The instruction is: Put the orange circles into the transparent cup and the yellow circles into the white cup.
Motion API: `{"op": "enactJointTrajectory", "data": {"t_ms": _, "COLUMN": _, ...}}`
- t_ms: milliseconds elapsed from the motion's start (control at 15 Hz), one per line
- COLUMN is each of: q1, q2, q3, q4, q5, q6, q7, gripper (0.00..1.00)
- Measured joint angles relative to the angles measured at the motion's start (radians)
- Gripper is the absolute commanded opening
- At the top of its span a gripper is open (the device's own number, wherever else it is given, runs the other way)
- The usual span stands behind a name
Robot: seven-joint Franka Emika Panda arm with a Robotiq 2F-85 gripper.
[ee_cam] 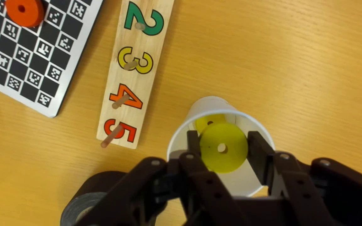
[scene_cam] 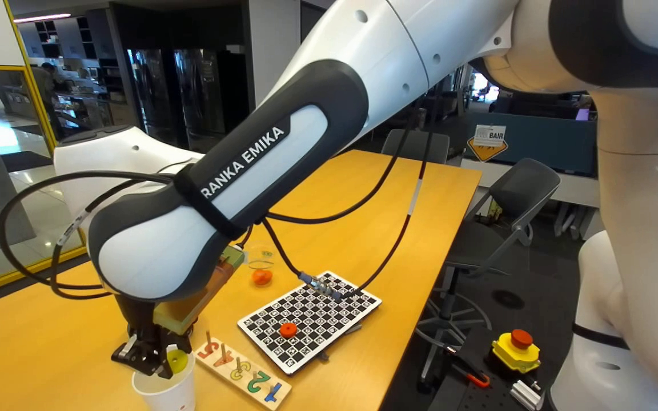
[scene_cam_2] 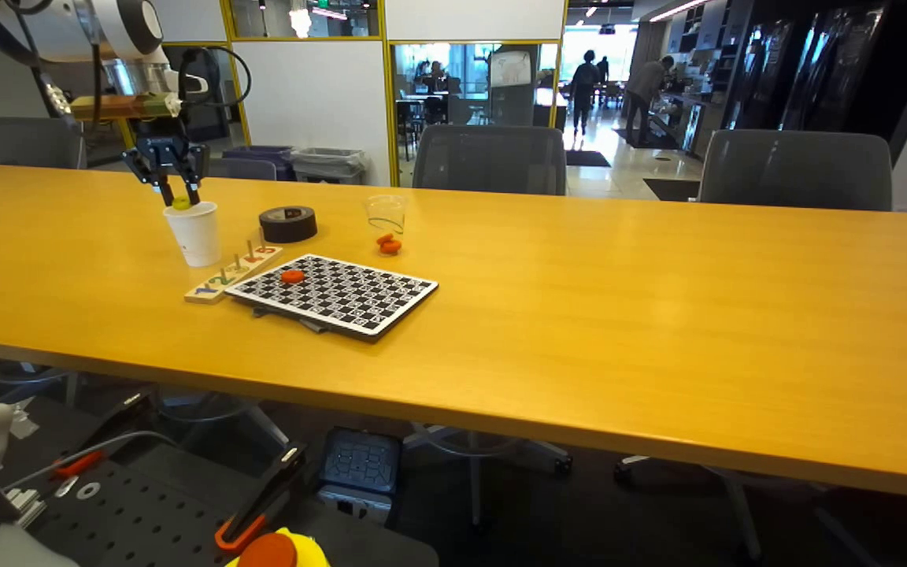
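Note:
Between its two fingers my gripper (ee_cam: 224,140) grips a yellow circle (ee_cam: 223,161) with a small hole in the middle. It hangs right at the mouth of the white cup (ee_cam: 211,105), which stands upright in both exterior views. Inside that cup lies another yellow circle (ee_cam: 202,121), partly covered by the held one. One orange circle (scene_cam_2: 293,276) rests on the checkerboard (scene_cam_2: 343,295). Farther off, the transparent cup (scene_cam_2: 385,211) has orange circles (scene_cam_2: 390,247) at its bottom; how many cannot be told for sure.
A wooden number board (scene_cam: 237,371) with upright pegs lies between the white cup and the checkerboard. Close to the cup sits a black tape roll (scene_cam_2: 288,227). Cables (scene_cam: 363,200) hang from the arm in an exterior view.

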Motion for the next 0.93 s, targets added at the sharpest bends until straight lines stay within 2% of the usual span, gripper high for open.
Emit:
{"op": "enactJointTrajectory", "data": {"t_ms": 67, "q1": 0.002, "q2": 0.008, "q3": 0.0, "q4": 0.011, "q5": 0.0, "q6": -0.009, "q7": -0.01, "gripper": 0.24}}
{"op": "enactJointTrajectory", "data": {"t_ms": 133, "q1": 0.003, "q2": 0.015, "q3": 0.0, "q4": 0.022, "q5": 0.0, "q6": -0.014, "q7": -0.019, "gripper": 0.67}}
{"op": "enactJointTrajectory", "data": {"t_ms": 200, "q1": 0.004, "q2": 0.021, "q3": 0.0, "q4": 0.029, "q5": 0.0, "q6": -0.019, "q7": -0.027, "gripper": 0.68}}
{"op": "enactJointTrajectory", "data": {"t_ms": 467, "q1": 0.005, "q2": 0.04, "q3": -0.001, "q4": 0.06, "q5": -0.002, "q6": -0.057, "q7": -0.049, "gripper": 0.97}}
{"op": "enactJointTrajectory", "data": {"t_ms": 533, "q1": 0.006, "q2": 0.042, "q3": -0.004, "q4": 0.068, "q5": -0.014, "q6": -0.078, "q7": -0.05, "gripper": 1.0}}
{"op": "enactJointTrajectory", "data": {"t_ms": 933, "q1": 0.0, "q2": 0.024, "q3": -0.057, "q4": 0.095, "q5": -0.137, "q6": -0.169, "q7": -0.045, "gripper": 1.0}}
